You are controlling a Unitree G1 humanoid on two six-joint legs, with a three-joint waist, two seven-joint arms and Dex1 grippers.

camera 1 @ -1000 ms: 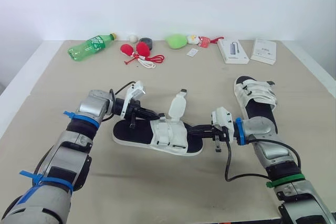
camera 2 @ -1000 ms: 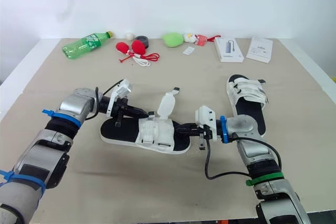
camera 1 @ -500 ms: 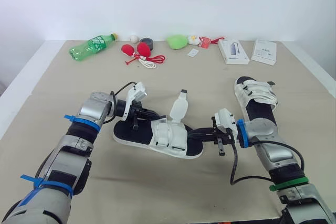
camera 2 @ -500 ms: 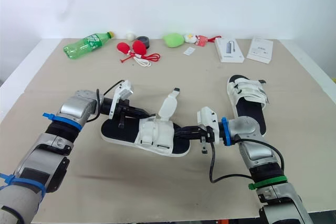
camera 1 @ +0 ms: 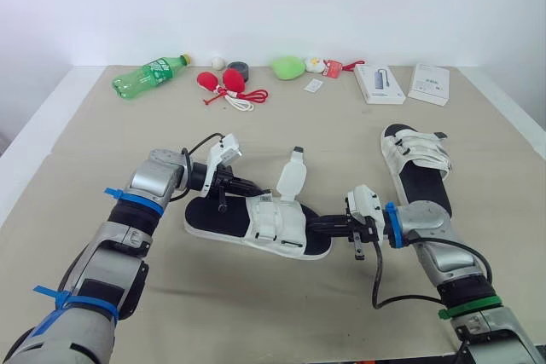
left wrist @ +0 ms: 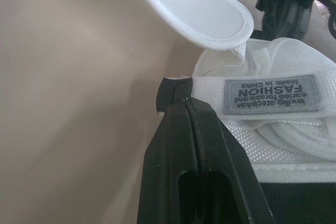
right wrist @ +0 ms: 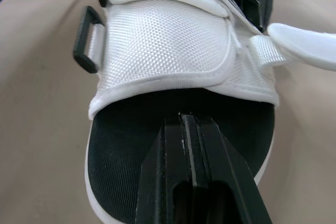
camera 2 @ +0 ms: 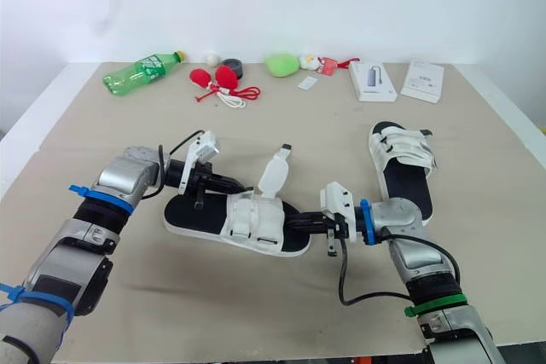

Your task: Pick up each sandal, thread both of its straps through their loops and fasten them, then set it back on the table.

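A white-strapped sandal with a black footbed (camera 1: pixel 275 223) lies on the tan table, between my grippers. One of its straps (camera 1: pixel 290 178) stands up loose; the other lies across the upper. My left gripper (camera 1: pixel 253 190) is shut at the heel side, its fingertips (left wrist: pixel 176 90) against the edge of the labelled strap (left wrist: pixel 273 95). My right gripper (camera 1: pixel 312 224) is shut too, with its fingers (right wrist: pixel 191 129) lying over the toe footbed (right wrist: pixel 121 140). A second sandal (camera 1: pixel 415 159) lies to the right with both straps across it.
Along the table's far edge lie a green bottle (camera 1: pixel 147 76), red objects with a cord (camera 1: pixel 223 83), a dark tape roll (camera 1: pixel 237 67), a green soft thing (camera 1: pixel 287 66) and two white boxes (camera 1: pixel 378 83) (camera 1: pixel 429 83).
My right gripper has dropped slightly and slid a little toward me over the sandal's toe. The left gripper and the upright strap stay about where they were.
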